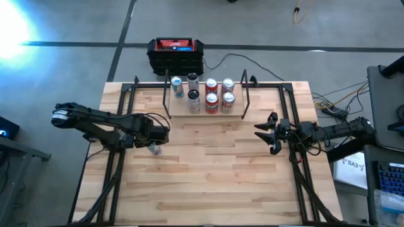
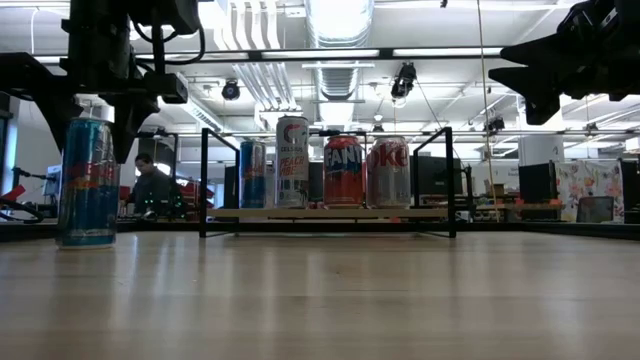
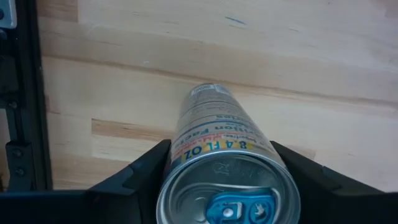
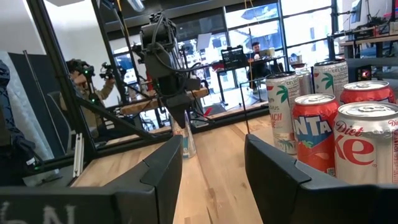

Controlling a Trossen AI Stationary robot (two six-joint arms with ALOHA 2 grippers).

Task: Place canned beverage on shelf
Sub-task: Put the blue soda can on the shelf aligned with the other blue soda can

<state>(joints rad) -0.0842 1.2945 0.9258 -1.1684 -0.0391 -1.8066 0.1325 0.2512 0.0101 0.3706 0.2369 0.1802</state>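
Slatted wood tabletop (image 1: 208,170) fills the scene, grey floor round it, black-and-red box (image 1: 175,55) just behind the far edge. Landmark is the shelf (image 1: 207,104), the small light plank w/ black rod uprights, sitting at the table's far middle. Low view puts it dead centre (image 2: 330,213).

On the shelf: seven cans in two rows. Blue can (image 1: 177,86) and a pale can w/ palm print (image 1: 192,81) at the shelf's left end, two red cans (image 1: 211,86) mid, silver Diet Coke (image 1: 228,85) toward the right end. Low view reads orange Fanta (image 2: 343,171) next to the Coke (image 2: 388,172).

Left gripper (image 1: 158,135) is in front of the shelf and off its left end, above the bare table. It's clamped on the canned beverage (image 2: 88,182), a slim blue-and-silver can, upright, base on the wood. Left wrist view looks straight down on the lid, blue pull tab, both dark fingers (image 3: 146,168) pressed against the can's sides (image 3: 227,180). So the can is well apart from the shelf, not on it.

Right gripper (image 1: 268,132) hangs off the shelf's right end, a bit in front, fingers drawn in w/ nothing between them. From its wrist cam the shelf cans sit close by.

Room behind: ceiling lights, desks, a person seated far off (image 2: 150,185).
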